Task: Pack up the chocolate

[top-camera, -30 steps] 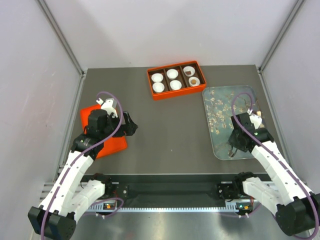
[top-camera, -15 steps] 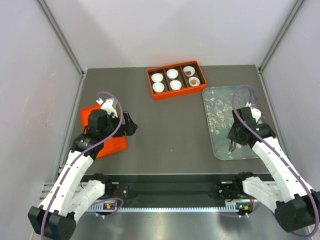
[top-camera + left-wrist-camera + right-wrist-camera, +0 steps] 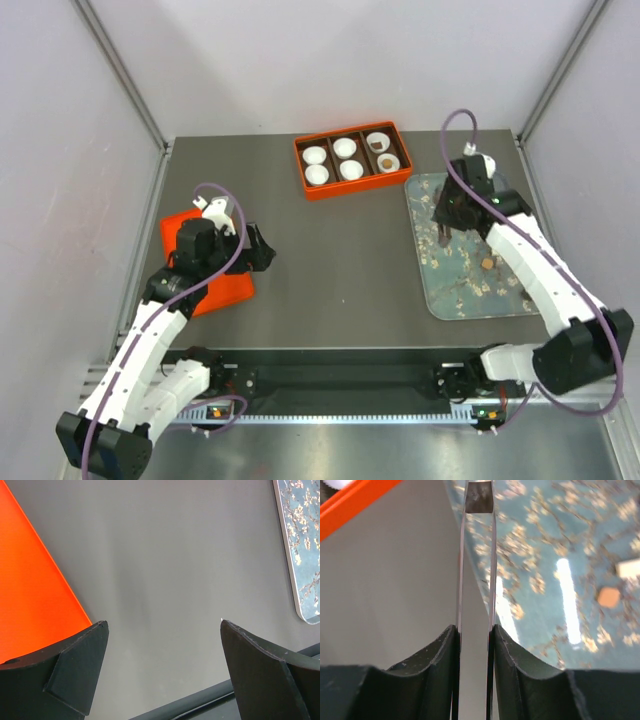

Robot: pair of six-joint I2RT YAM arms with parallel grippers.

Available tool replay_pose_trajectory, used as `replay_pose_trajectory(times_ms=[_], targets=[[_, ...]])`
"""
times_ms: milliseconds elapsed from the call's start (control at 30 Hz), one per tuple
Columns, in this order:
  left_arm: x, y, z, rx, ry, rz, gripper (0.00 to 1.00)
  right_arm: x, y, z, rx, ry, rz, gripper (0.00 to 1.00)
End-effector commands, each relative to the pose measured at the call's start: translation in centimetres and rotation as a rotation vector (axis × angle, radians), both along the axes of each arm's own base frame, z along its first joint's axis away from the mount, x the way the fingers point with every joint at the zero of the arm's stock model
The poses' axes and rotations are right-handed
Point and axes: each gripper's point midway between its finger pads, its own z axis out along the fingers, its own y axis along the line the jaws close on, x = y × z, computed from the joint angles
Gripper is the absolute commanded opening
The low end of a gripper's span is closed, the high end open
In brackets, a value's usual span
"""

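Firmly, the right tool clamps tweezers pinching a chocolate; the left tool gapes wide

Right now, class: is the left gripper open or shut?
Open: in the left wrist view the left gripper has its fingers wide apart, with nothing held between them.

Dark grey matte tabletop; pale lilac walls left, behind, right of tabletop; metal posts at tabletop's back corners; soft even light.
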Motion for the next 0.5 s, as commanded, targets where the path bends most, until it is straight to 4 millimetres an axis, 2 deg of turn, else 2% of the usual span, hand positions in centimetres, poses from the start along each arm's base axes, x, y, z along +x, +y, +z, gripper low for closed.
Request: replay_pose_trajectory(times_ms=[0,67,100,167,200,233,267,300,433,467], targets=[[0.5,0.0,0.3,0.008,-0.027,0.002,0.98,5.4,5.2,3.8,0.014,-0.151,0.139,0.31],[0.5,0.0,0.2,0.009,-0.024,0.002,0.98,7.3,6.9,4.4,-0.011,-0.184,0.181,0.30],[0.5,0.0,0.3,0.009,-0.025,0.002,0.98,8.6,8.9,4.4,-0.017,-0.187,0.220,0.31],[0.5,0.1,0.2,0.010,-0.022,0.003,0.98,10.2,10.7,4.5,-0.039,-0.196,0.254,0.30],[0.6,0.1,0.1,0.011,-0.021,0.007,0.98,11.4,12.6,4.3,-0.042,-0.207,0.276,0.30],[0.6,0.1,0.1,0.013,-0.020,0.006,0.98,12.2,13.3,4.2,-0.058,-0.218,0.282,0.30],[0.6,0.2,0.1,0.013,-0.020,0.010,0.98,13.5,14.7,3.8,-0.070,-0.237,0.306,0.30],[0.6,0.2,0.0,0.014,-0.017,0.011,0.98,13.8,16.0,3.3,-0.076,-0.240,0.334,0.30],[0.6,0.2,0.0,0.017,-0.013,0.013,0.98,16.0,18.6,1.5,-0.111,-0.254,0.382,0.31],[0.6,0.2,-0.1,0.018,-0.011,0.012,0.98,16.4,19.0,0.5,-0.121,-0.242,0.392,0.31]])
